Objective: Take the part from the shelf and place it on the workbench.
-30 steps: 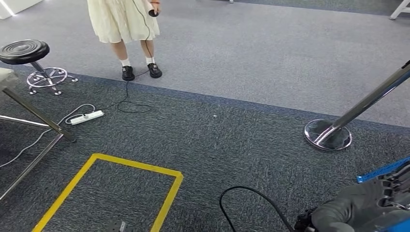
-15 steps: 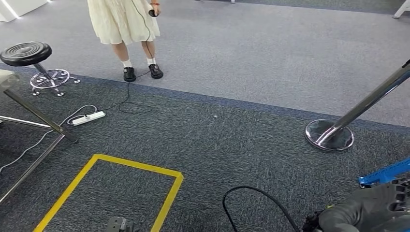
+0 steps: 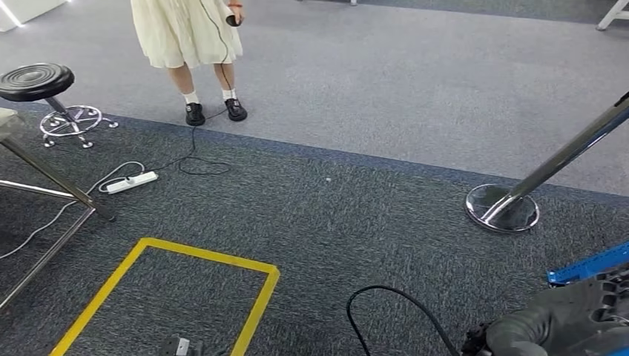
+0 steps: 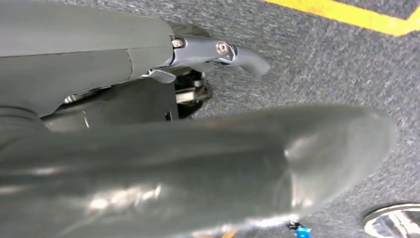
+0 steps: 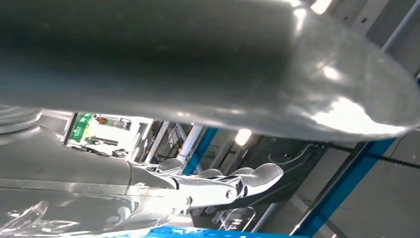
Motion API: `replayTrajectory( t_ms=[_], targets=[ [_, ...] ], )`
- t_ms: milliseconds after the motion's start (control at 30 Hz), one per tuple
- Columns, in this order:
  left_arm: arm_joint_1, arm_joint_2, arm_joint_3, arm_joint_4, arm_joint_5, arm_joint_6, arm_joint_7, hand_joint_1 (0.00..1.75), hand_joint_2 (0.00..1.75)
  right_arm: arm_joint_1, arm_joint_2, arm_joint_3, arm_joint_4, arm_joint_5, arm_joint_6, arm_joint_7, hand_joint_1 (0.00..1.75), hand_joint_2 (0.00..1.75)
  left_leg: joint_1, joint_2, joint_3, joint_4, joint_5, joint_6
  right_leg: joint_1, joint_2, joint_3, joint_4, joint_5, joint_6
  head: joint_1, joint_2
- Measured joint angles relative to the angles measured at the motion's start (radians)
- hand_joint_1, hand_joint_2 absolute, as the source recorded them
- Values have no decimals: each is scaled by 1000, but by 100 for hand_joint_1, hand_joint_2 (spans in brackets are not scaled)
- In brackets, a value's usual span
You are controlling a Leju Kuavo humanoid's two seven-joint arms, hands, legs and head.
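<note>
My right hand (image 3: 564, 319) is at the bottom right of the head view, its grey ribbed cover just below a blue shelf beam (image 3: 586, 265). In the right wrist view the right hand (image 5: 148, 183) has its fingers (image 5: 247, 178) stretched out and its thumb (image 5: 198, 59) apart, with nothing between them. Blue shelf posts (image 5: 341, 193) stand beyond it. My left hand (image 4: 208, 144) hangs over the carpet. Its thumb is spread away from its fingers (image 4: 242, 54) and it holds nothing.
A person (image 3: 189, 37) stands at the far left holding a corded controller. A black stool (image 3: 37, 81), table legs (image 3: 52, 178) and a power strip (image 3: 132, 181) are on the left. A yellow tape rectangle (image 3: 159, 245), a black cable (image 3: 393, 297) and a chrome post base (image 3: 503, 208) are on the carpet.
The whole picture sways slightly, so the camera has moved. My right hand sits a little lower in the head view than a second ago.
</note>
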State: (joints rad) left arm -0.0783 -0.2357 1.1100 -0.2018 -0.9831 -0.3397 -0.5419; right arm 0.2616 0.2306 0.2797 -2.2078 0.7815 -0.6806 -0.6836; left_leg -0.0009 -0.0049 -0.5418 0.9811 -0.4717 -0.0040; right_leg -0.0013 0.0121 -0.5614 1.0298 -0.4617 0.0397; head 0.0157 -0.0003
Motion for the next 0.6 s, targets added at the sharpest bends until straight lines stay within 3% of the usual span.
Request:
replayTrajectory(
  t_ms=[67,100,200,233,267,300,367,433,467,533,600],
  targets=[
    [4,1,1,0,0,0,0,0,0,-1,0,0,0,1,0,0,0,0,2,-2,28,-3,-9,12,-2,-2,-4,35,-6,9,2,0],
    [5,1,1,0,0,0,0,0,0,-1,0,0,0,2,0,0,0,0,3,-2,45,-3,-14,16,-3,-3,-25,78,-22,13,3,0],
    [6,1,3,0,0,6,0,0,0,-1,0,0,1,4,0,1,0,0,3,0,78,-3,-32,22,-4,-4,-148,253,-95,22,7,0],
    [7,1,4,0,0,10,0,0,0,-1,-1,0,1,4,0,1,0,0,4,-1,87,-3,-40,21,-4,-4,-180,276,-111,22,8,0],
    [7,1,4,0,0,15,1,0,0,-1,-1,0,1,6,0,1,0,0,4,-3,99,-3,-50,20,-4,-4,-196,267,-111,22,8,0],
    [8,1,5,0,-1,21,2,0,0,-1,-1,0,1,7,0,1,0,0,6,-5,112,-3,-62,17,-5,-5,-196,227,-87,22,9,0],
    [8,1,6,0,-2,37,3,0,0,-1,-1,0,1,12,0,3,0,0,6,-8,140,0,-91,8,-4,-9,-176,105,27,18,11,0],
    [7,1,7,0,-2,51,6,0,0,-2,0,1,2,18,0,5,0,0,4,-7,156,0,-117,-4,-2,-12,-164,36,116,4,11,0],
    [6,1,8,0,-2,56,9,0,0,-2,0,1,2,20,0,5,0,0,2,-7,161,-1,-121,-11,-1,-11,-164,29,129,-6,10,0],
    [2,1,12,0,-2,67,17,0,0,-3,0,1,2,23,0,5,0,0,3,-6,151,16,-107,-23,-1,-7,-158,28,123,-20,5,0],
    [-1,0,16,0,-2,73,22,0,0,-3,0,1,2,24,0,5,0,0,3,-5,100,95,-96,-33,-4,-7,-146,16,117,-29,4,0]
  ],
)
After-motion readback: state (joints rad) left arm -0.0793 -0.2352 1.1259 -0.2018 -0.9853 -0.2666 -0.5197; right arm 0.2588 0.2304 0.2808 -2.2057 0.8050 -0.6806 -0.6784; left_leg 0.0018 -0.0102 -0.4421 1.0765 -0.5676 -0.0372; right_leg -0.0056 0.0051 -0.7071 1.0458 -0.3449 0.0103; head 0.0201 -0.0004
